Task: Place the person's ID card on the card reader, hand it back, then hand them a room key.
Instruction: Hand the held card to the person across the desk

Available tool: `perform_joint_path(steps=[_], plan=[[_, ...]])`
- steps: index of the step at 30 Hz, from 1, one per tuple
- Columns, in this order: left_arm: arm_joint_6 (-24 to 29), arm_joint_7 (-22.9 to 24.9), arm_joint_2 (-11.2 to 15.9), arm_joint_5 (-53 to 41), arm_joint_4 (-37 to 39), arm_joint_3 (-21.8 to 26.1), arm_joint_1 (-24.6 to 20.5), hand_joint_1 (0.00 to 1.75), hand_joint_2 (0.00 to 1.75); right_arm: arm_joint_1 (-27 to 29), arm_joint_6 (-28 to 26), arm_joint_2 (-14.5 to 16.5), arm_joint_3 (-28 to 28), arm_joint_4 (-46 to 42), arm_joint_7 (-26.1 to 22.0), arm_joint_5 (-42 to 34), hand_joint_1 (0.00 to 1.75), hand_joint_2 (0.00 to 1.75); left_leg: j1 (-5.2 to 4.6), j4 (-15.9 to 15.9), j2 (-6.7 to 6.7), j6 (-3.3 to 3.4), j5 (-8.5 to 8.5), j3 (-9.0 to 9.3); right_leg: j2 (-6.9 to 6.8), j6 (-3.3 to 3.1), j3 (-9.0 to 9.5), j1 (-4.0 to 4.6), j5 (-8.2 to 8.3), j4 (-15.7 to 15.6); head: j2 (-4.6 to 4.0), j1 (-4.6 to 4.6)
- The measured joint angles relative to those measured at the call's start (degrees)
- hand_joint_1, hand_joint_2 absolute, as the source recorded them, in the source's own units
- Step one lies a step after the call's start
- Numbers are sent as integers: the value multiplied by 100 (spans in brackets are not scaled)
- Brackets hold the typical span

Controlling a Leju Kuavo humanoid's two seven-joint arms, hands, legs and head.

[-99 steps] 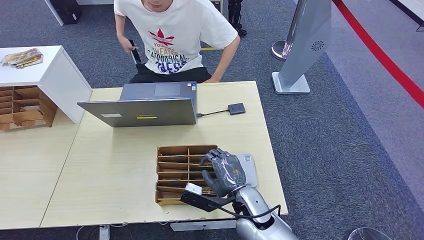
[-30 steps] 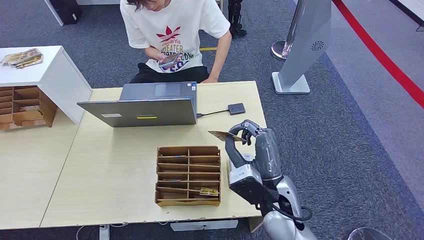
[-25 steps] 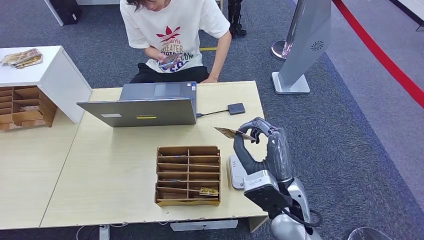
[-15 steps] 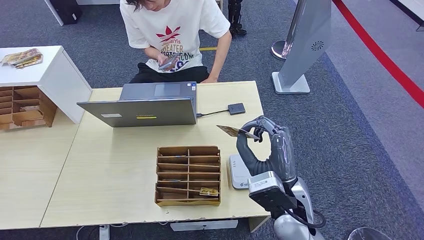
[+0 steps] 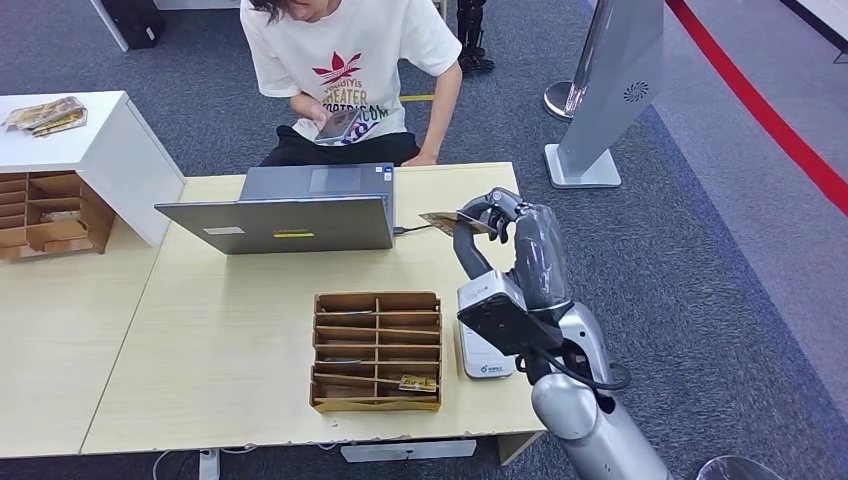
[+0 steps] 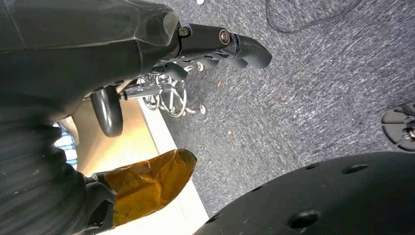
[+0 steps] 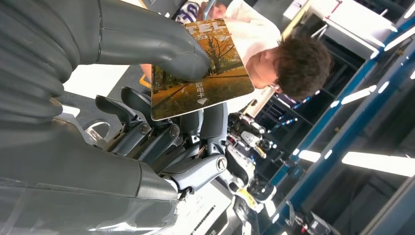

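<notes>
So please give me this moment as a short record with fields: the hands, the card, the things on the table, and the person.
right hand: right hand raised above the table, pinching a room key card between thumb and fingers
card: autumn-tree picture, held toward the person
left hand: left hand hanging over the carpet, holding nothing
card reader: white card reader lies flat beside the wooden card organizer
organizer: one card in a near slot
laptop: laptop open, facing the person
person: looking at a phone
</notes>
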Motion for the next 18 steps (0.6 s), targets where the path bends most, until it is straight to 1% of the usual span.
perform_joint_path(steps=[4, 6, 9, 12, 18], plan=[[-68, 36, -1, -256, -2, 0, -25, 0, 175, -411, 204, 148, 24, 444, 228, 52, 175, 175, 0, 0, 2, -2, 2, -1, 1, 0, -1, 0, 0, 3, 0, 0], [-131, 93, -1, -483, -1, 0, -67, 0, 175, -771, 339, 275, 55, 838, 460, 144, 175, 175, 0, 0, 5, -2, 3, -1, 4, -1, -1, 0, 2, 4, 0, 0], [-236, 192, -9, -837, -1, 0, -181, 0, 175, -1491, 486, 539, 78, 1715, 763, 327, 175, 175, 0, 0, 4, -2, 14, -1, 5, -3, -3, 0, 8, 6, 0, 0], [-315, 269, -26, -1083, -1, 0, -280, 0, 175, -2158, 561, 796, 79, 2608, 911, 474, 175, 175, 0, 0, 2, -4, 21, -1, 4, -7, -3, 0, 13, 7, 0, -1], [-426, 351, -57, -1410, -2, 0, -395, 0, 175, -3019, 830, 1226, 108, 4044, 1215, 909, 175, 175, 0, 1, 2, -4, 21, -2, 5, -7, -4, 0, 13, 9, 0, 1]])
